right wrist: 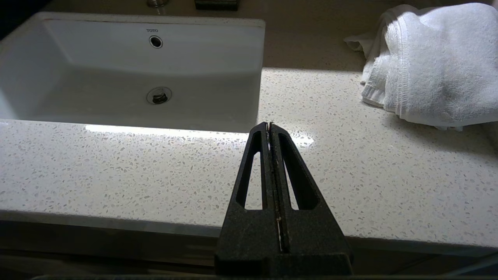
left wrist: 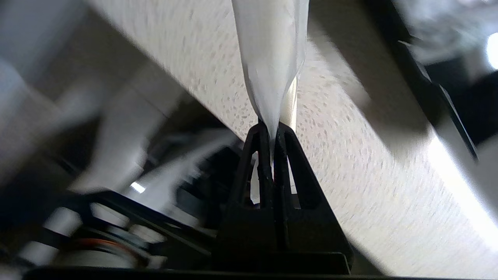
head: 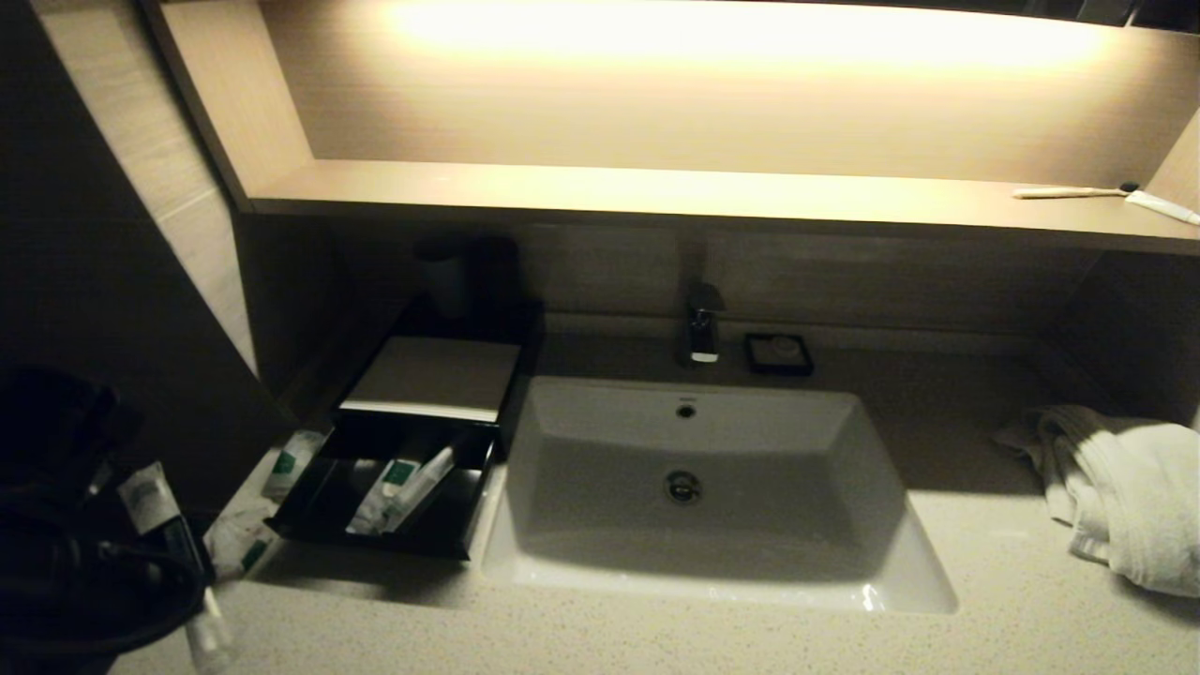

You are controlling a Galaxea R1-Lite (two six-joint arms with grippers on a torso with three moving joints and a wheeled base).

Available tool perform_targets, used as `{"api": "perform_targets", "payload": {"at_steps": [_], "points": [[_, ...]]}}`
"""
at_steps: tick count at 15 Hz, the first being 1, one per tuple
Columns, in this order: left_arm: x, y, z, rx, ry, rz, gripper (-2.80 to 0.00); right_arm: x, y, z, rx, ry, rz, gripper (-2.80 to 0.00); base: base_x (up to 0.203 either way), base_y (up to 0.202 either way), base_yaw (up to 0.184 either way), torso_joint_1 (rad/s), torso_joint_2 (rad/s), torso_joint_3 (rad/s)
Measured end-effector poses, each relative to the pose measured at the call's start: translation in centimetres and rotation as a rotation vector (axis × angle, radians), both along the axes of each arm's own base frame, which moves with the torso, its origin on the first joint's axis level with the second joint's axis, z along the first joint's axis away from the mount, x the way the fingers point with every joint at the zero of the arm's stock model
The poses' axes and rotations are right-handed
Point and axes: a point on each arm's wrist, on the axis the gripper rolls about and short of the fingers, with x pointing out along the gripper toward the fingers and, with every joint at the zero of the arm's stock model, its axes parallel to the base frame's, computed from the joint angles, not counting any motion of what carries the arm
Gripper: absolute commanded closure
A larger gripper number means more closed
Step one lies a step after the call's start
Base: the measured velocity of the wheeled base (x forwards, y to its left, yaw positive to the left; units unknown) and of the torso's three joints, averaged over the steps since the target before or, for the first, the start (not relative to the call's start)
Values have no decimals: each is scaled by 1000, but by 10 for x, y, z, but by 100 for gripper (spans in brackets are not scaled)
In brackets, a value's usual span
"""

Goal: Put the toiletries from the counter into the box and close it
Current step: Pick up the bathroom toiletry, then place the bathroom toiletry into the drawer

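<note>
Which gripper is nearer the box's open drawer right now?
Left. The left gripper, shut on a white sachet, is beside the drawer. The right gripper hangs shut past the sink, nearer the towel.

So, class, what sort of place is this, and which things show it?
Probably a hotel bathroom: a white sink with a tap set in a stone counter, a folded towel, and small toiletries in a box.

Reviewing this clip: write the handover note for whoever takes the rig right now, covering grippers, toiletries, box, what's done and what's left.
Left gripper: shut on a white sachet, at the counter's left front edge.
Right gripper: shut, empty, parked over the counter's front, near the towel.
Box: drawer pulled open, two tubes already inside.
Left to do: drop in the held sachet, collect the sachets lying left of the drawer, close the drawer.
</note>
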Motion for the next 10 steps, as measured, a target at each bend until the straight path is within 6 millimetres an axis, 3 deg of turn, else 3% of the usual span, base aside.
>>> {"api": "perform_targets", "payload": {"at_steps": [3, 10], "points": [[-2, 0, 14, 113, -26, -206, 0, 0, 0, 0, 0, 0, 0, 0, 0, 0, 0, 0, 0, 0], [6, -7, 21, 289, -52, -757, 0, 0, 0, 0, 0, 0, 0, 0, 0, 0, 0, 0, 0, 0]]}}
